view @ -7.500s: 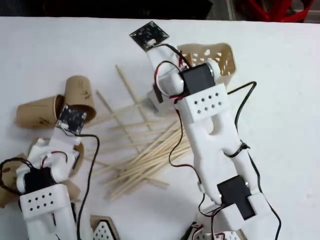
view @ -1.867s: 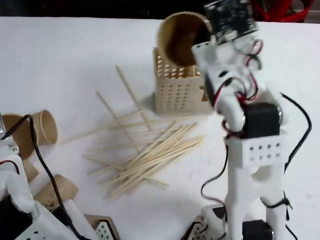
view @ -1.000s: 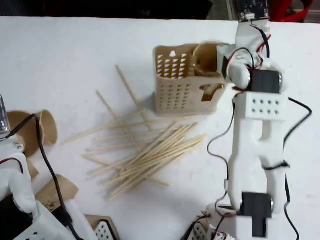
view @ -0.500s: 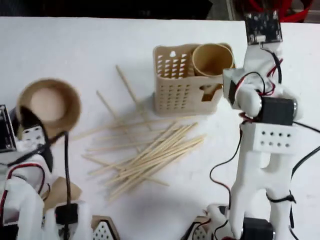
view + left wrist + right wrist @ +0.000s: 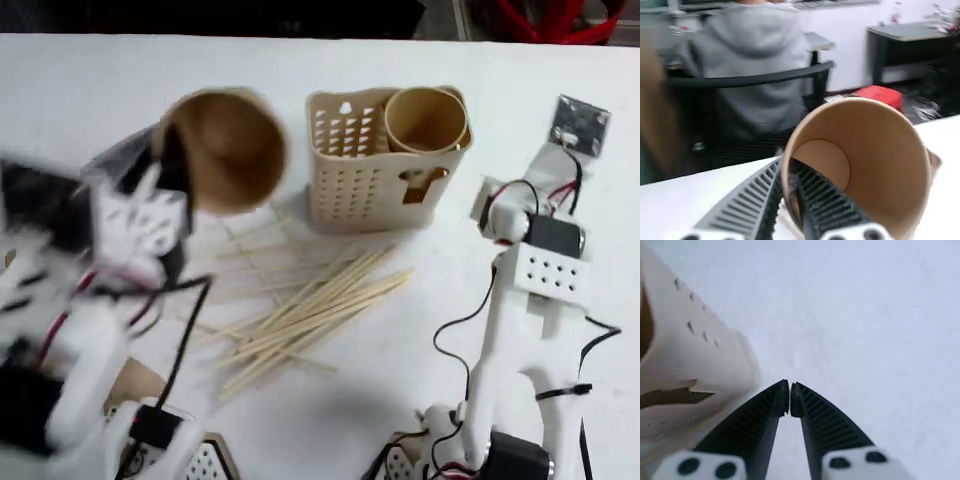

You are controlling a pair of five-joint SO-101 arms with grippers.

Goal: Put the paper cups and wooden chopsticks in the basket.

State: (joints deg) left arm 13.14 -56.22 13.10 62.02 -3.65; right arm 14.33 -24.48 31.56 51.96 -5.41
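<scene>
Astride cup (image 5: 875, 165) rim, left claw (image 5: 788, 172), tight.

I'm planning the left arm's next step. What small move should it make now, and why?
Probably carry the paper cup sideways over the basket's empty half: the left gripper clamps its rim, holding it lifted beside the basket, and another cup occupies the other half.

Matt paper cup (image 5: 222, 150), plast. basket (image 5: 360, 192)
</scene>
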